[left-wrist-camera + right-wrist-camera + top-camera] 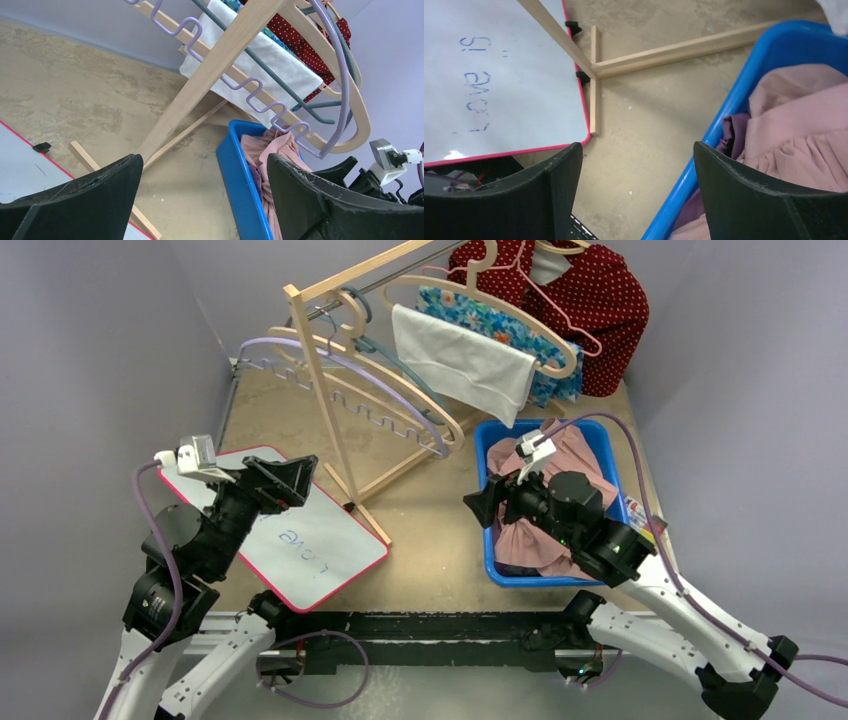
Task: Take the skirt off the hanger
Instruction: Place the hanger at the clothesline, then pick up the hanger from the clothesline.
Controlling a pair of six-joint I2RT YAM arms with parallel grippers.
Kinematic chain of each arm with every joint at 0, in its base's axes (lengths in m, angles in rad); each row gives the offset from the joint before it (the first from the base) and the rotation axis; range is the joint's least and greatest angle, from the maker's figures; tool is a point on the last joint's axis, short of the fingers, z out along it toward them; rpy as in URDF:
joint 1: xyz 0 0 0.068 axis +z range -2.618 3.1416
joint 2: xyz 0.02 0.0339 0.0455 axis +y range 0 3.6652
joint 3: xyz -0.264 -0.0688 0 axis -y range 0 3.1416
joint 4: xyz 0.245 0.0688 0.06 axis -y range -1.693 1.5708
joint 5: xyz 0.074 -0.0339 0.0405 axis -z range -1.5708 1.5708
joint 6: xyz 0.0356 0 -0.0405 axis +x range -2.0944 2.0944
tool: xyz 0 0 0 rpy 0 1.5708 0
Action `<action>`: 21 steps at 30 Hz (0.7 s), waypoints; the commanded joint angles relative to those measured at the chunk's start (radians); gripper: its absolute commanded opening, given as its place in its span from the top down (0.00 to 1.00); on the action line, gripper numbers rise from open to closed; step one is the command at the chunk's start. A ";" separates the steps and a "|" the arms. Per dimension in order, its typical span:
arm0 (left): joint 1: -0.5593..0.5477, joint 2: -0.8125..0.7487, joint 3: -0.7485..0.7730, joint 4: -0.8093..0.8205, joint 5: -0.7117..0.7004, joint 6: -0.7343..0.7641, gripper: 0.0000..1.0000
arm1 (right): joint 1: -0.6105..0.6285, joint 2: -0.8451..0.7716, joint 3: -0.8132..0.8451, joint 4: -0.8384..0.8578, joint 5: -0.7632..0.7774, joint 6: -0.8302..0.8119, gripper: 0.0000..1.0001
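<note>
Right gripper (635,150) hangs wide open and empty beside the blue bin (804,45). The pink skirt (804,125) lies heaped inside, off the lilac hanger (343,95). Left gripper (204,160), equally spread, holds nothing. Best to lift straight clear without snagging fabric.

Pale, smooth wooden rack (318,390). A glossy blue plastic bin (488,555) holds a soft, matt pink cloth skirt (585,455), gathered in fine folds. The whiteboard (300,540) is glossy white with a red edge. The worktop (430,530) is matt, mottled tan.
</note>
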 commanded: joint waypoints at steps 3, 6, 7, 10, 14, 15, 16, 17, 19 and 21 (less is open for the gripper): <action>0.007 0.037 0.049 -0.003 -0.008 0.014 0.06 | -0.003 -0.015 -0.017 0.000 0.119 0.096 0.09; 0.007 0.035 0.060 -0.009 -0.009 0.011 0.06 | -0.003 0.032 0.009 0.014 0.151 0.084 0.01; 0.007 0.033 0.061 -0.009 -0.009 0.007 0.06 | -0.004 0.056 0.023 0.015 0.172 0.078 0.01; 0.007 0.029 0.059 -0.017 -0.009 -0.005 0.05 | -0.011 0.134 0.074 0.010 0.212 0.053 0.01; 0.007 0.028 0.059 -0.028 -0.012 -0.014 0.05 | -0.051 0.173 0.124 0.008 0.215 0.017 0.01; 0.007 0.026 0.059 -0.026 -0.010 -0.012 0.06 | -0.068 0.172 0.160 0.015 0.205 0.004 0.01; 0.007 0.028 0.059 -0.026 -0.009 -0.009 0.05 | -0.090 0.172 0.176 0.022 0.193 -0.007 0.01; 0.007 0.028 0.059 -0.025 -0.009 -0.005 0.05 | -0.116 0.173 0.191 0.028 0.177 -0.017 0.01; 0.007 0.030 0.058 -0.025 -0.009 0.003 0.06 | -0.176 0.183 0.234 0.039 0.135 -0.043 0.01; 0.007 0.034 0.056 -0.023 -0.007 0.013 0.06 | -0.226 0.202 0.284 0.045 0.091 -0.063 0.01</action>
